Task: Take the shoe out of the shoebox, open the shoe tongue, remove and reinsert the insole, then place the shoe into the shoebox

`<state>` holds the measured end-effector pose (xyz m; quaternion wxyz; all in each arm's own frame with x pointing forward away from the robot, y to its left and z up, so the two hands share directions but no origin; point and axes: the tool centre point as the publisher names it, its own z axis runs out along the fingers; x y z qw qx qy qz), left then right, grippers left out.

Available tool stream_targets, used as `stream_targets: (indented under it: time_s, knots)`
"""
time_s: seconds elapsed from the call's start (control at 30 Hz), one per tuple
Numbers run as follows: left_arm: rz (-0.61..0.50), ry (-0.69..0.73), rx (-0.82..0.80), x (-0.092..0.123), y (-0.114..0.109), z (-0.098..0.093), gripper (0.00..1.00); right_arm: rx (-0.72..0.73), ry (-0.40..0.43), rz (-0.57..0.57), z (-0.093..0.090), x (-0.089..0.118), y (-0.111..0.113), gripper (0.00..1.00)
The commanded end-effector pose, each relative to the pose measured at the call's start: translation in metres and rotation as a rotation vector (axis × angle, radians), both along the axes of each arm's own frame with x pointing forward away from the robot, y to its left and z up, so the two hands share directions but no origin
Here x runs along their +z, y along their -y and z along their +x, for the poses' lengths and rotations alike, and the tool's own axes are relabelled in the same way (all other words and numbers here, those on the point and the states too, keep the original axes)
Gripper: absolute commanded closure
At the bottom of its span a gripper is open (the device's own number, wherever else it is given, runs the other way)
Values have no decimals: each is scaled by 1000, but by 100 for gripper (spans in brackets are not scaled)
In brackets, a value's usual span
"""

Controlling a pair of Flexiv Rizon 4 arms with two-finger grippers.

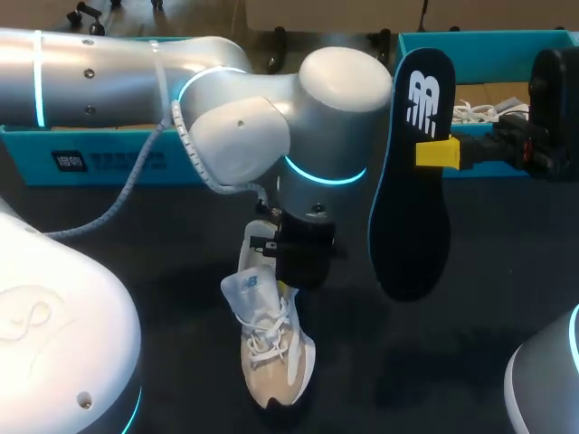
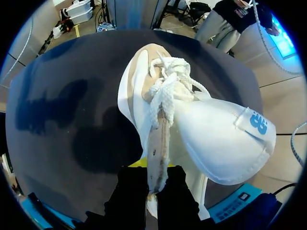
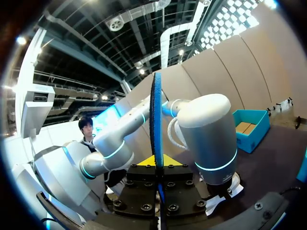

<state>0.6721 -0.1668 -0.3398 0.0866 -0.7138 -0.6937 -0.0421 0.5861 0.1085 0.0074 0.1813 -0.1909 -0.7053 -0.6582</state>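
Your left claw point(image 2: 154, 177) is clamped on the collar of the shoe point(image 1: 271, 357), steadying it on the surface point(image 1: 163, 280), with the tongue point(image 2: 225, 139) flopped open ahead. Your right claw point(image 1: 437, 152) pinches the insole point(image 1: 412, 226) upright (clear of the shoe, likely for reinsertion).

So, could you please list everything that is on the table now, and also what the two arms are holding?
shoe: one, white and beige, on the table near the middle, tongue pulled open
insole: one, dark with a white logo, held upright in the air, right of the shoe
shoebox parts: two, teal, at the table's far edge, one at left, one at right
table: one, black, under everything
left hand: one, black fingers, shut on the shoe's upper edge
right hand: one, yellow tips, shut on the insole near its middle
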Motion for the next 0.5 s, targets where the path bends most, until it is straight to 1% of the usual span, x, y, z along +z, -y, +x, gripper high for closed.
stream_targets:
  time_s: [0.03,0.33,0.5]
  knots:
    - [31,1,-4,-5,8,-1,100,0,-2,-1,1,-1,-2,100]
    - [60,-3,15,-21,13,6,100,0,-2,-1,1,-1,-2,100]
    - [63,-12,7,-26,16,6,100,0,-2,-1,1,-1,-2,100]
